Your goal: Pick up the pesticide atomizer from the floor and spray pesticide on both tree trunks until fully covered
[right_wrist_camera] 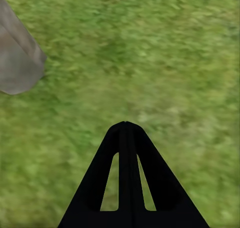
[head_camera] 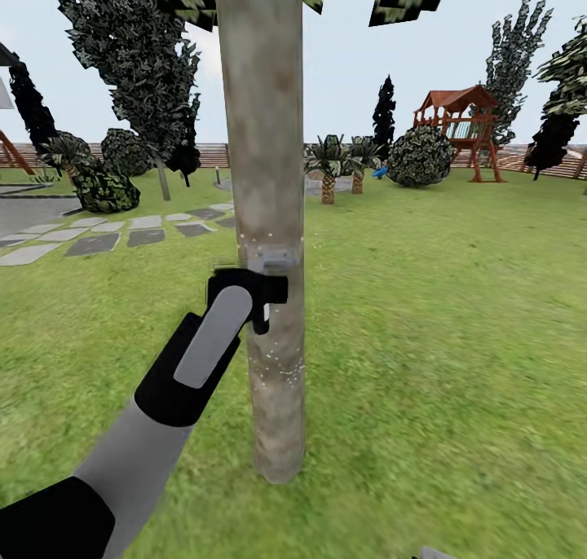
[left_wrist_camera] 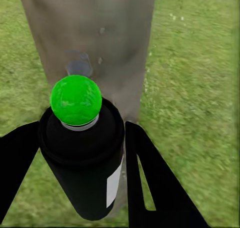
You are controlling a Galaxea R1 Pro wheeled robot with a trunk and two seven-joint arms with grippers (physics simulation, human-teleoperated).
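My left gripper (head_camera: 259, 286) is raised up to the tree trunk (head_camera: 265, 217), abt the centre of the head view, a bit toward 7 o'clock from the middle. It is clamped on the pesticide atomizer (left_wrist_camera: 82, 153): in the left wrist view the dark body sits between my two black fingers (left_wrist_camera: 150, 183), w/ the round green cap (left_wrist_camera: 76, 100) on a pale grey collar pointing at the bark. On the body there is a small white label. In the head view the atomizer's pale grey head (head_camera: 271, 257) is just at the trunk, touching or nearly; I cannot tell which.

The pesticide (head_camera: 281, 363) shows as fine white specks on the bark, mostly below my gripper and a few at its level. The upper part of the trunk looks plain grey-brown.

My right gripper (right_wrist_camera: 126, 133) hangs over the grass (right_wrist_camera: 150, 63), fingers pressed together w/ nothing between. At 10 o'clock in that view is the base of a trunk (right_wrist_camera: 17, 63).

Behind, in the head view: stepping stones (head_camera: 106, 233) at 9 o'clock, short palms (head_camera: 330, 164) at 1 o'clock, a wooden play tower (head_camera: 461, 131) at 2 o'clock, and the brown fence (head_camera: 212, 155) along the lawn's far edge.
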